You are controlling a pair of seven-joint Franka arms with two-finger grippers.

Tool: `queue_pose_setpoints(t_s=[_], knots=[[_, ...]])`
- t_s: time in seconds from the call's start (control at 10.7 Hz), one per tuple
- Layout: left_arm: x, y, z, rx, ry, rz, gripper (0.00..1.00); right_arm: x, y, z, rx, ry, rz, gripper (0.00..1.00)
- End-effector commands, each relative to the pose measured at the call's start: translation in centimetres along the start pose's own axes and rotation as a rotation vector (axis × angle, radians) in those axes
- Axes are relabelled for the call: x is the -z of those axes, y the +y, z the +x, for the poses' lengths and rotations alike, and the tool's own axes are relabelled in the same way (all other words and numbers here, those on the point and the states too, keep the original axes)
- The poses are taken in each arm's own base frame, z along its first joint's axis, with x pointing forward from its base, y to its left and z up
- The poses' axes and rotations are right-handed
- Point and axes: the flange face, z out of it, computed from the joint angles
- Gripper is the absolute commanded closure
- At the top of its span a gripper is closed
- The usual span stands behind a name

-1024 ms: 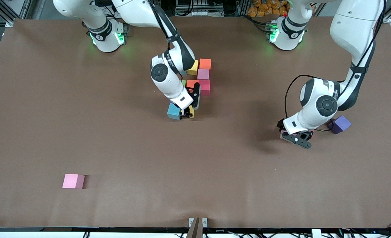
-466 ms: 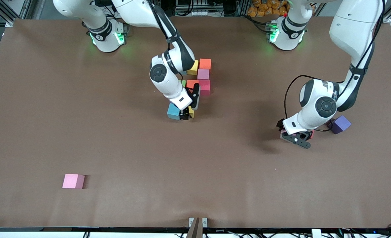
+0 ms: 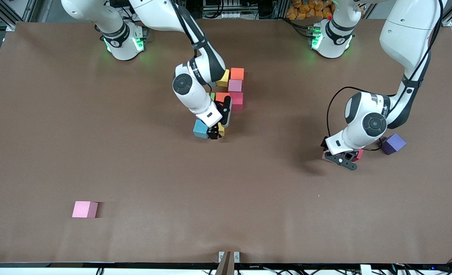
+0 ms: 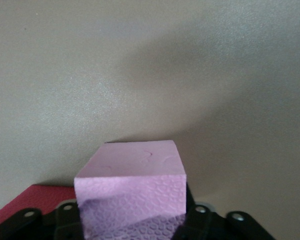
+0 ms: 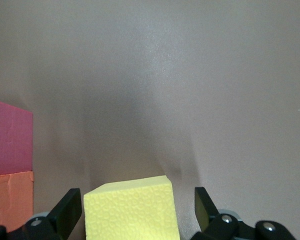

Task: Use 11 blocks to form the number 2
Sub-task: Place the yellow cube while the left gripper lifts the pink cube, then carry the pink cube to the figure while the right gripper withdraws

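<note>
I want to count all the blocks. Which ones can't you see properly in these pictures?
- Green block: front view, mostly hidden by the right arm.
- Yellow block: front view, half covered by the right gripper.
- Pink block: front view, hidden under the left gripper.
- Red block: left wrist view, cut off by the edge.

front: high, facing arms | wrists: close over table point(image 3: 134, 172), perhaps tilted

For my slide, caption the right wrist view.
Right end effector open around a yellow block on the brown table, crimson and orange blocks alongside.

Robotics lab: framed test table point(image 3: 58, 152).
</note>
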Motion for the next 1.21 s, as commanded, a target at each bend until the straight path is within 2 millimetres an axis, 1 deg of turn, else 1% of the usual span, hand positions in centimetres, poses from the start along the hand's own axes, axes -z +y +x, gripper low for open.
queue_pose_setpoints(t_s=[0.0, 0.09, 0.19, 0.28, 0.37, 0.47, 0.56, 0.65, 0.74, 0.84, 1.02, 1.12], knots=[[1.0, -0.1, 0.4, 0.044, 0.026, -0.004, 0.76, 1.9, 0.4, -0.2, -0.011, 0.031, 0.008, 0.0], [1.5, 0.2, 0.9, 0.085, 0.038, -0.007, 0.76, 3.1, 0.9, -0.4, -0.025, 0.029, 0.049, 0.0], [2.0, 1.1, 1.6, 0.126, 0.049, -0.009, 0.75, 5.0, 2.0, -0.9, -0.044, 0.031, 0.088, 0.0], [2.8, 2.6, 2.5, 0.173, 0.068, -0.02, 0.76, 6.9, 3.0, -1.7, -0.061, 0.029, 0.139, 0.0], [3.3, 4.0, 3.3, 0.22, 0.078, -0.032, 0.76, 8.8, 4.4, -2.9, -0.087, 0.027, 0.182, 0.0], [3.9, 5.8, 4.0, 0.265, 0.088, -0.046, 0.76, 10.7, 6.2, -3.7, -0.108, 0.026, 0.218, 0.0], [3.8, 7.9, 4.3, 0.328, 0.083, -0.062, 0.77, 12.8, 8.2, -4.7, -0.143, 0.024, 0.242, 0.0], [3.7, 8.7, 4.4, 0.397, 0.08, -0.065, 0.78, 14.5, 10.2, -6.3, -0.177, 0.019, 0.244, 0.0], [4.0, 10.4, 4.7, 0.444, 0.078, -0.081, 0.78, 16.3, 12.5, -8.4, -0.216, 0.015, 0.209, 0.0], [4.2, 12.1, 4.9, 0.511, 0.077, -0.096, 0.78, 17.7, 14.4, -10.6, -0.251, 0.008, 0.172, 0.0], [4.6, 17.5, 5.2, 0.66, 0.066, -0.112, 0.78, 20.3, 19.3, -17.6, -0.365, 0.015, 0.113, 0.0], [5.2, 20.6, 5.6, 0.717, 0.07, -0.117, 0.78, 22.5, 21.8, -21.2, -0.392, -0.022, 0.063, 0.0]])
